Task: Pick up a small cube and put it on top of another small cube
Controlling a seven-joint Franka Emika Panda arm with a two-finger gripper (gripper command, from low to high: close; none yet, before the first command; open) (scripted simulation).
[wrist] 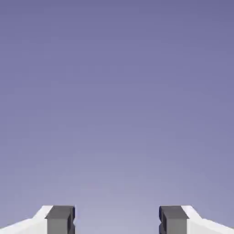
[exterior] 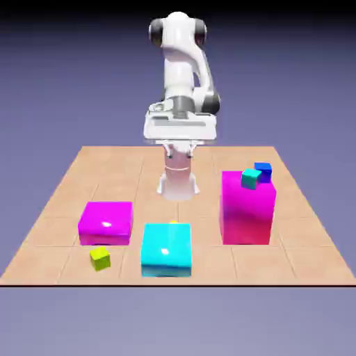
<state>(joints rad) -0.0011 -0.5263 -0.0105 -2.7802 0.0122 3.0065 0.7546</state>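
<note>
Beside the cyan block [exterior: 166, 250], toward the exterior view's left, a lime cube [exterior: 100, 259] awaits pickup; the gripper [wrist: 117, 220] hangs empty, its fingers wide apart. Grasping and stacking on the dark blue cube [exterior: 263, 171] both remain.

The backdrop [exterior: 55, 90] is a plain blue-violet, seen smooth and without markings in both views. In the exterior view it darkens to near black along the top and turns a paler grey-violet below the near edge of the table. The table [exterior: 208, 268] has a light tan, wood-like top with thin lines dividing it into large squares. Its far edge looks shorter than its near edge, and its left and right sides spread outward toward the near side. A dark line runs along the near edge. The light falls evenly across the tabletop. In the hand view, the backdrop is deeper violet at the top and paler toward the bottom.
</note>
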